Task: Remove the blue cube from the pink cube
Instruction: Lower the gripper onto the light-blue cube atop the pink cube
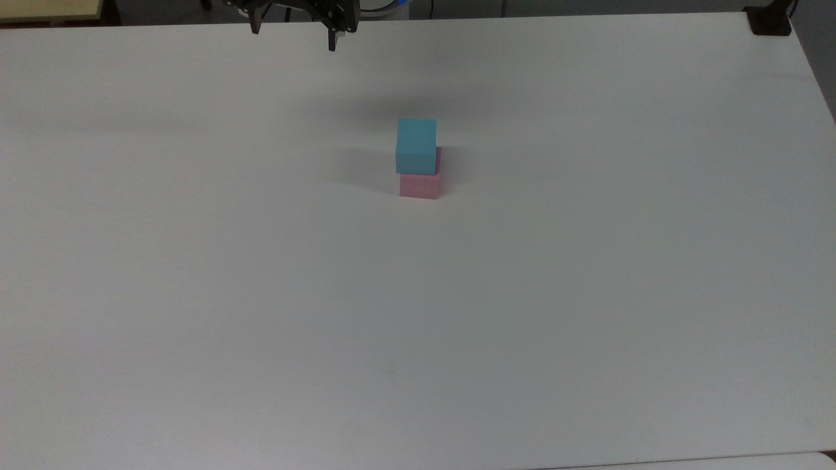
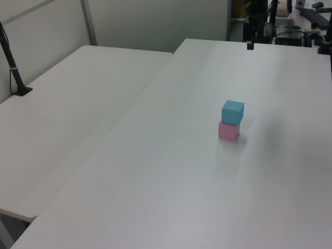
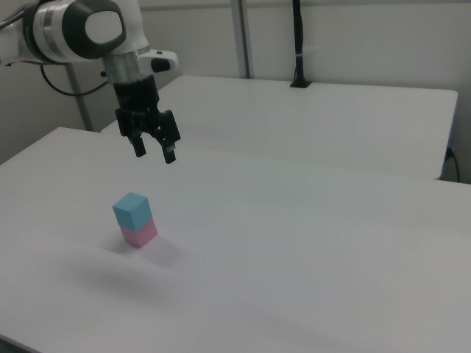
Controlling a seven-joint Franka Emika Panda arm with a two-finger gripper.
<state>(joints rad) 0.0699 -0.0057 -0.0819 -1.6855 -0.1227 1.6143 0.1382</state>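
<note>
The blue cube (image 1: 416, 145) (image 2: 233, 112) (image 3: 132, 211) rests squarely on top of the pink cube (image 1: 420, 185) (image 2: 228, 131) (image 3: 140, 234) near the middle of the white table (image 1: 261, 294). My gripper (image 1: 294, 38) (image 3: 154, 151) hangs open in the air, well above and behind the stack, at the top edge of the top view. Its two black fingers are spread apart with nothing between them. In the left view one finger (image 2: 250, 40) shows at the far end of the table.
A second white table (image 3: 331, 118) (image 2: 67, 114) stands beside this one, with a black post (image 3: 298, 44) (image 2: 13, 65) clamped on it. A black clamp (image 1: 769, 21) sits at the top view's upper right corner.
</note>
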